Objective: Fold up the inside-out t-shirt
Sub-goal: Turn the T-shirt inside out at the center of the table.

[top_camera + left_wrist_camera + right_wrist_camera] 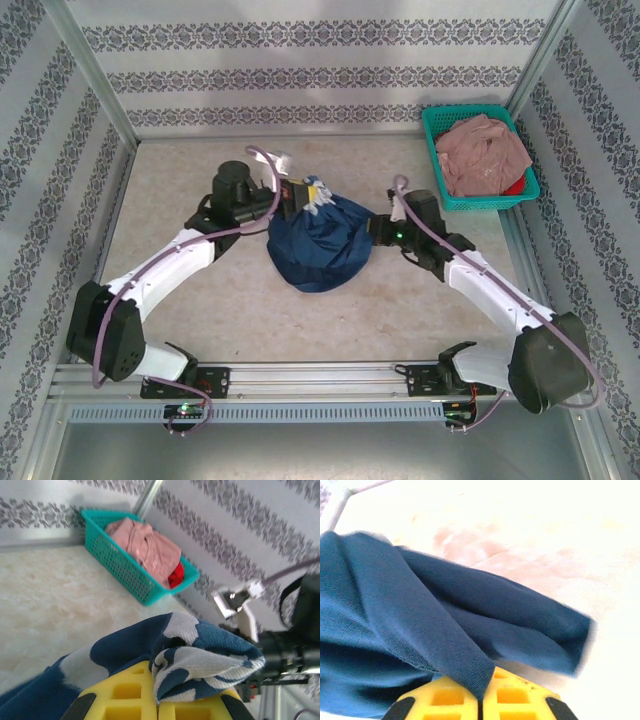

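Navy t-shirt held between left gripper and right gripper

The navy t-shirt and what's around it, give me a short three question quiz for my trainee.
1. True or false: the left claw and the right claw are each shut on the navy t-shirt.
2. Which corner of the table holds the teal basket? A near left, B far right, C far left.
3. Fill in: the garment heaped in the basket is mostly ____ in colour.
Key: 1 true; 2 B; 3 pink.
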Tool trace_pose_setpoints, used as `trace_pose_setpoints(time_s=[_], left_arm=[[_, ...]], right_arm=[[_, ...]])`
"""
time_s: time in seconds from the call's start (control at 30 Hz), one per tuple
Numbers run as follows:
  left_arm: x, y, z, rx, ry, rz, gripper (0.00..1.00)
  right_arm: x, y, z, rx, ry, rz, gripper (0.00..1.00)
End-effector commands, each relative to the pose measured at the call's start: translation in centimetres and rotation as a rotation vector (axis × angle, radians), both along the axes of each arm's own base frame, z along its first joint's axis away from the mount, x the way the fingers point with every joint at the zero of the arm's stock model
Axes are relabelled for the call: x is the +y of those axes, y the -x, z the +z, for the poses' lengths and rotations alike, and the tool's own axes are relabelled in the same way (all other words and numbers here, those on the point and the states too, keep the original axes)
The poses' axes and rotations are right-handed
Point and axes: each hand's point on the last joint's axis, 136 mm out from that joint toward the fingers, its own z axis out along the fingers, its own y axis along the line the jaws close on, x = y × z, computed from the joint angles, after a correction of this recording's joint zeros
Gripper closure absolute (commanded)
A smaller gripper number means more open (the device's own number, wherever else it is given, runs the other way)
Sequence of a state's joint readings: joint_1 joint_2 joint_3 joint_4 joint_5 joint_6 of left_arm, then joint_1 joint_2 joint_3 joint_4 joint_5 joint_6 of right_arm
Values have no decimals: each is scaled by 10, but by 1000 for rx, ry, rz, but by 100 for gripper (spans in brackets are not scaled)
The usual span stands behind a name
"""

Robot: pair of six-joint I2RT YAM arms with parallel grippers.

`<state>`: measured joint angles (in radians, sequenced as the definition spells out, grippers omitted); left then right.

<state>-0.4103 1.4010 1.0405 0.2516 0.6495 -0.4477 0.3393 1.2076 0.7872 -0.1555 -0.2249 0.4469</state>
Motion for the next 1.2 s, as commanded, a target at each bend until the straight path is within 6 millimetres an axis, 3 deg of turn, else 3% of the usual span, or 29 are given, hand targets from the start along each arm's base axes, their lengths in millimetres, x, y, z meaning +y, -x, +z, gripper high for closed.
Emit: trace_pose_setpoints(time_s=[0.0, 0.1, 0.2, 0.27, 0.37, 0.5, 0.63, 0.73, 0.77, 0.83, 0.87, 0.9, 0.93, 0.97, 1.1, 1.17], left_arm=[[10, 8, 59, -38, 171, -28, 100], [18, 6, 75, -22, 234, -23, 100], [21, 4, 80, 2, 249, -21, 100], [21, 2, 75, 29, 224, -7, 100], [22, 1, 70, 56, 183, 26, 100], [13, 9, 69, 58, 147, 9, 100], [10, 14, 66, 63, 130, -4, 100], [7, 19, 61, 64, 111, -17, 100], [6, 19, 59, 67, 107, -19, 100], [7, 18, 54, 75, 95, -13, 100], [8, 18, 49, 85, 79, -1, 96], [11, 17, 42, 93, 55, 14, 83], [14, 18, 32, 102, 24, 27, 67], [18, 19, 21, 112, -11, 40, 60], [40, 27, -38, 169, -145, 130, 37], [37, 31, -57, 205, -135, 111, 29]], right_arm=[[-16, 11, -26, 92, -6, -47, 92], [-23, 13, -36, 127, 39, -63, 83], [-17, 13, -9, 13, 122, 4, 58], [5, 19, 25, -156, 143, 108, 45], [48, 39, 70, -376, 183, 284, 36], [112, 52, 99, -465, 114, 477, 27], [141, 29, 117, -502, 95, 481, 25], [155, 9, 127, -525, 60, 477, 30], [159, 3, 126, -516, 43, 484, 41], [159, -5, 121, -471, 4, 491, 73], [154, -8, 116, -449, -19, 480, 84], [146, -9, 107, -422, -49, 468, 96], [138, -10, 103, -401, -91, 450, 100], [131, -9, 100, -386, -128, 436, 100], [115, 2, 95, -352, -228, 432, 100], [110, 6, 93, -338, -270, 432, 100]])
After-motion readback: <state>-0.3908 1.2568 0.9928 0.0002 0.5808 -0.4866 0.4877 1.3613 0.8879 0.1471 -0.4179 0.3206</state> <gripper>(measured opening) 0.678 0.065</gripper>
